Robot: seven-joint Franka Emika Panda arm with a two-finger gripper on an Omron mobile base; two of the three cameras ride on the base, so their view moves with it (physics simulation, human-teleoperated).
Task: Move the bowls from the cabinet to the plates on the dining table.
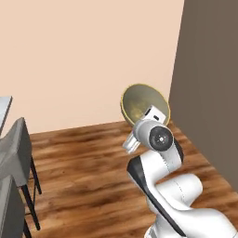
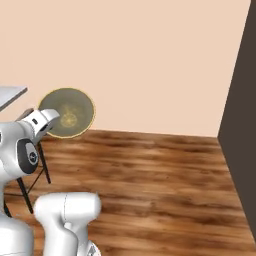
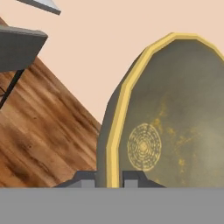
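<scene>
One of the bowls (image 1: 139,103) hangs in the air tipped on its side, olive inside with a yellow rim, its mouth facing the cameras. My gripper (image 3: 109,180) is shut on its lower rim, one fingertip on each side of the wall. From the right base the bowl (image 2: 70,111) sits just ahead of the white hand, with the gripper (image 2: 56,121) at its left edge. In the hand view the bowl (image 3: 175,118) takes up the right half. A pale tabletop corner (image 2: 12,93) juts in at the left; I cannot tell whether it is the dining table. The plates and the cabinet's doors are out of view.
Grey chairs (image 1: 16,153) stand under the tabletop corner at the left, on thin dark legs (image 2: 31,186). A tall grey-brown panel (image 1: 207,88) walls off the right side. A peach wall (image 1: 88,56) stands behind, with wooden floor (image 2: 150,180) below.
</scene>
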